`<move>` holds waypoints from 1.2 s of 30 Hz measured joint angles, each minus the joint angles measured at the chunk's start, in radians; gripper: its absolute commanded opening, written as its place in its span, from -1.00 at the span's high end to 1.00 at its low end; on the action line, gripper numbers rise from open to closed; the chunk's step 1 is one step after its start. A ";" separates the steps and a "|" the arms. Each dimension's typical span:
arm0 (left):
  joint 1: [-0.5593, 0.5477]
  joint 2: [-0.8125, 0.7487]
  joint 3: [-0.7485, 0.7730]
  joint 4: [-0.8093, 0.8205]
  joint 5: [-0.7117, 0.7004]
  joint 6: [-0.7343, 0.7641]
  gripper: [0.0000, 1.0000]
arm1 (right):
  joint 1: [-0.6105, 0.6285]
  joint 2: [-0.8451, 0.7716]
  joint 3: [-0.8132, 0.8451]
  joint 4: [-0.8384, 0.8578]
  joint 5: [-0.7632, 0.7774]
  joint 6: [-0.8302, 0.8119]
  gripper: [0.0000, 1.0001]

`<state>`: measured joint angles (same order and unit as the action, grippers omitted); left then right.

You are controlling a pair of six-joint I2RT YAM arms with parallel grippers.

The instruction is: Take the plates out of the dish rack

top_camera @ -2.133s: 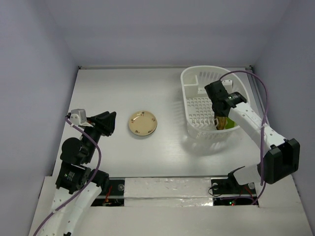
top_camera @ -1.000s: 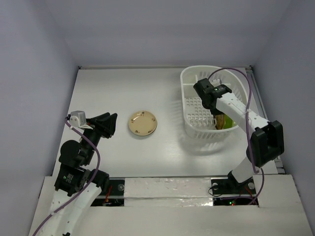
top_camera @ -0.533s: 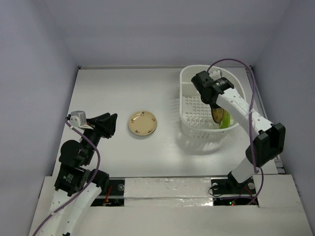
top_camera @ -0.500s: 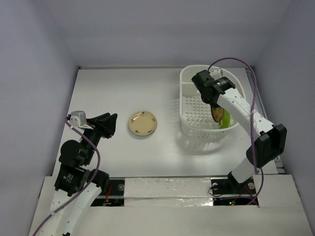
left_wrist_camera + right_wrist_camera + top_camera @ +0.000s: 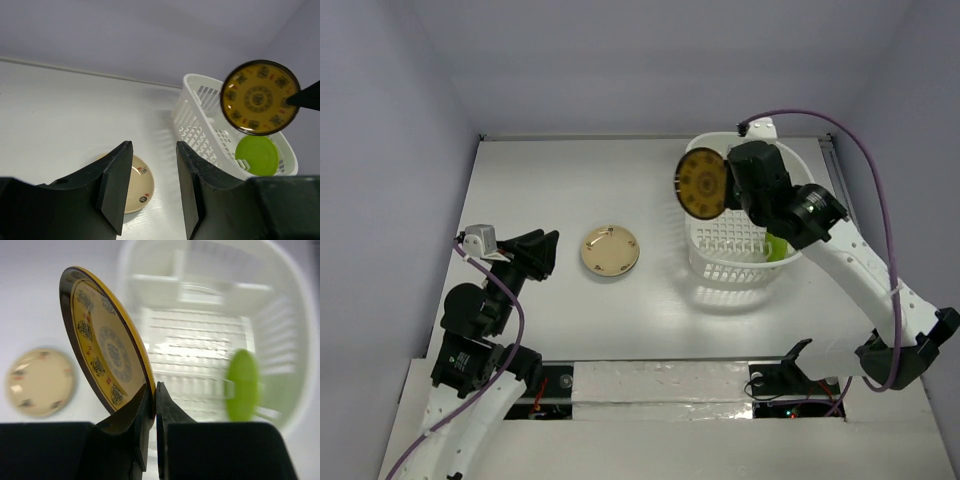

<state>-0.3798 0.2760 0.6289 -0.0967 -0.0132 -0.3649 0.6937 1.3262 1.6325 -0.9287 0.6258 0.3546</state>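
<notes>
My right gripper (image 5: 154, 392) is shut on the rim of an amber-yellow patterned plate (image 5: 703, 183) (image 5: 260, 97) (image 5: 102, 340), holding it upright in the air above the left wall of the white dish rack (image 5: 712, 262) (image 5: 192, 107) (image 5: 210, 275). A lime green plate (image 5: 777, 247) (image 5: 257, 155) (image 5: 242, 385) stands on edge inside the rack at its right. A cream plate (image 5: 610, 251) (image 5: 138, 182) (image 5: 40, 382) lies flat on the table left of the rack. My left gripper (image 5: 542, 252) (image 5: 153, 187) hovers open just left of the cream plate, with nothing between its fingers.
The rack has a divided compartment (image 5: 715, 165) at its far end. Grey walls (image 5: 400, 120) close in the white table (image 5: 570, 190) on three sides. A purple cable (image 5: 860, 150) loops over the right arm.
My right gripper has lifted the amber-yellow plate out of the rack and carried it up and left over the rack's left wall. The left arm has stayed still.
</notes>
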 measured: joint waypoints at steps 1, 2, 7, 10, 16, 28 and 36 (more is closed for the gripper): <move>0.000 0.002 0.000 0.000 -0.001 0.000 0.25 | 0.020 -0.003 -0.022 0.055 -0.042 0.009 1.00; 0.000 0.006 0.000 0.000 -0.002 0.000 0.25 | 0.034 0.002 -0.042 0.107 -0.084 0.018 1.00; 0.000 0.025 0.000 -0.003 -0.005 0.000 0.25 | 0.093 0.180 -0.089 0.360 -0.309 0.075 1.00; 0.000 0.029 0.000 -0.006 -0.007 0.000 0.25 | 0.127 0.336 -0.089 0.461 -0.394 0.100 1.00; 0.000 0.031 0.000 -0.006 -0.008 0.000 0.25 | 0.172 0.544 -0.098 0.547 -0.494 0.152 1.00; 0.000 0.037 0.000 -0.006 -0.006 0.000 0.25 | 0.169 0.558 -0.225 0.684 -0.513 0.247 1.00; 0.000 0.044 0.000 -0.006 -0.002 0.000 0.25 | 0.168 0.537 -0.311 0.732 -0.492 0.319 0.94</move>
<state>-0.3798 0.3202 0.6289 -0.1032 -0.0147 -0.3649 0.8616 1.8637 1.3220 -0.1967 0.1337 0.6739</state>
